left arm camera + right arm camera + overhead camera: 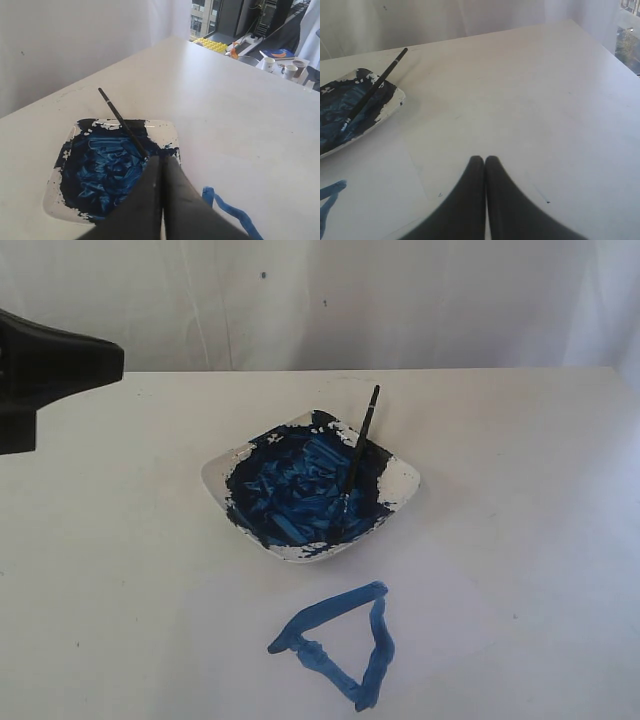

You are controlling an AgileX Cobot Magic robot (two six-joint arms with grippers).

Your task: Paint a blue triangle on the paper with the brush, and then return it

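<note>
The brush [358,445] rests in the white square dish [405,480]. Its paint-wet tip lies down in the dark-blue paint mass, and its black handle leans over the far rim, tilted upward and clear of the table [520,440]. No gripper is touching it. The dish sits near the middle of the table, its floor almost wholly smeared with blue and only the rim corners showing white. Just in front of the dish lies the paper [440,600], flat on the table, bearing the blue triangle [378,650]. This is a closed, rough outline of thick, uneven strokes, set apart from the dish by a strip of bare sheet. In its wrist view, the left gripper [161,165] has both fingers pressed together with nothing between them; it hangs high up, well to the left of the dish, with the brush beyond the fingertips. The right gripper [485,162] is likewise clenched and empty, poised over bare table to the side, well apart from the dish. In the exterior view, a black part of the left arm [50,365] shows at the left edge. A white curtain [300,300] hangs behind the table.
</note>
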